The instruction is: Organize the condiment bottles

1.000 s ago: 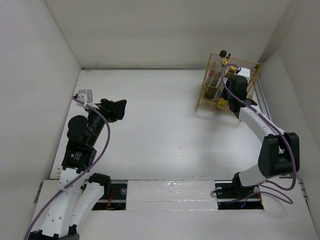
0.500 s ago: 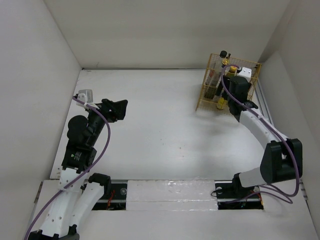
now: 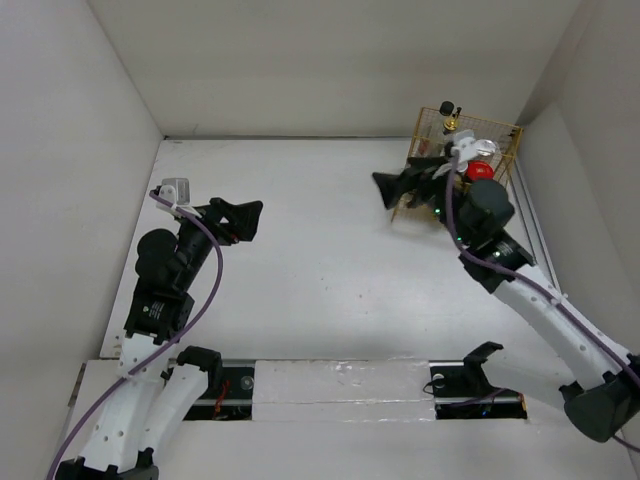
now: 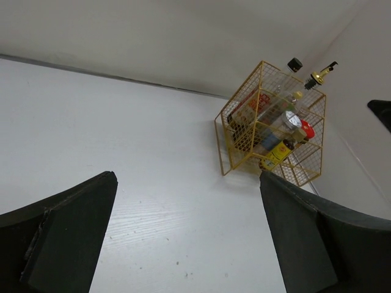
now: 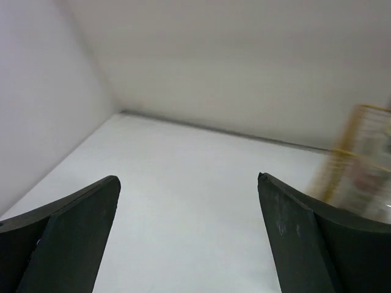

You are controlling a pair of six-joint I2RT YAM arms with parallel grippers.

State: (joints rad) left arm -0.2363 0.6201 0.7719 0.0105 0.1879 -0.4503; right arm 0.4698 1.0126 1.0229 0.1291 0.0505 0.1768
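Observation:
The condiment bottles (image 3: 455, 150) stand packed together inside a yellow wire basket (image 3: 497, 125) at the table's far right corner. Among them I make out a red lid (image 4: 307, 130), a yellow-labelled bottle (image 4: 280, 151), a black cap (image 4: 295, 64) and a gold pourer (image 4: 317, 77) sticking up above the rim. My right gripper (image 3: 392, 190) hangs open and empty just left of the basket, pointing left; in its own view the right gripper (image 5: 187, 178) frames bare table. My left gripper (image 3: 245, 215) is open and empty over the left side, facing the basket (image 4: 235, 137); between the left gripper's (image 4: 186, 177) fingers lies only table.
White walls close in the table on the left, back and right. The basket (image 5: 366, 162) shows as a blur at the right edge of the right wrist view. A dark rail runs along the near edge by the arm bases (image 3: 470, 380).
The right gripper came out of the basket, swung left and opened wide. The left gripper opened wider and hardly shifted. A red lid now shows in the basket.

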